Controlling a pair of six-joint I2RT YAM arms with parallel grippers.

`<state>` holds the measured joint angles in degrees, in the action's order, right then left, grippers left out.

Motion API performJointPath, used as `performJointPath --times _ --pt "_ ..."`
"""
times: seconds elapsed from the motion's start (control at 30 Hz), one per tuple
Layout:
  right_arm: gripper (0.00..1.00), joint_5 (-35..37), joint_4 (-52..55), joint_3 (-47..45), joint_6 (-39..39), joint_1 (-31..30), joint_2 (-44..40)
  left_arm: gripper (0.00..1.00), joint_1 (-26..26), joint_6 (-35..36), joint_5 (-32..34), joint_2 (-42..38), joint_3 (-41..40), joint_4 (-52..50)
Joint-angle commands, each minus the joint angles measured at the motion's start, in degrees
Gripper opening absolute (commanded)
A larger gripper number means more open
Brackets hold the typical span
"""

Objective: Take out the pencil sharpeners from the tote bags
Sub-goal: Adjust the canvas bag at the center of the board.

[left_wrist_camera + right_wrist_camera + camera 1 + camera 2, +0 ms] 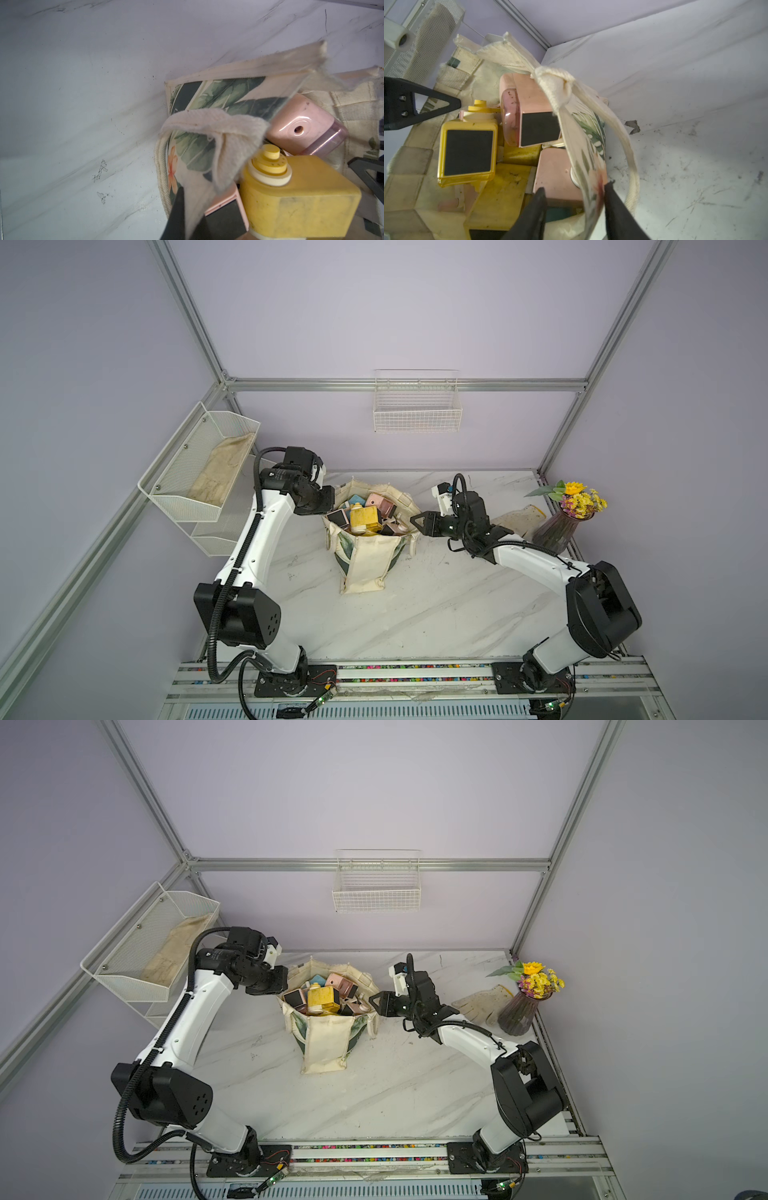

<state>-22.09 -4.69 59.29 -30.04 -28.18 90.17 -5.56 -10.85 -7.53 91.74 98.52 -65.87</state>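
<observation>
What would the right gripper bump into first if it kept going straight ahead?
Most likely the tote bag: its rim cloth already sits between the open jaws of the right gripper. Its inside finger would probably hit the pink sharpener just after, though depth is hard to judge.

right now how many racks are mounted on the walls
2. A white wire basket hangs from the rail on the back wall. A two-tier white mesh rack is fixed to the left wall, beside the left arm. None appears hidden.

Lilac walls (415,302), marble tabletop (415,614).
</observation>
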Motion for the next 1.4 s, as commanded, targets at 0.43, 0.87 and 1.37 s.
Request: performJointPath --times 0.43,0.87,1.37 --pt "0.0 -11.55 -4.48 2.8 -1.04 -15.95 -1.82 0.0 2.66 -2.74 -4.78 1.88 6.25 6.88" --pt "0.34 2.08 5.24 7.79 10.66 -22.18 -3.88 0.0 2.92 -3.16 -15.03 7.31 7.73 8.65" --pt "0.73 -1.64 11.8 25.65 -0.32 -22.26 1.83 0.0 3.87 -5.88 -14.7 2.47 0.66 11.76"
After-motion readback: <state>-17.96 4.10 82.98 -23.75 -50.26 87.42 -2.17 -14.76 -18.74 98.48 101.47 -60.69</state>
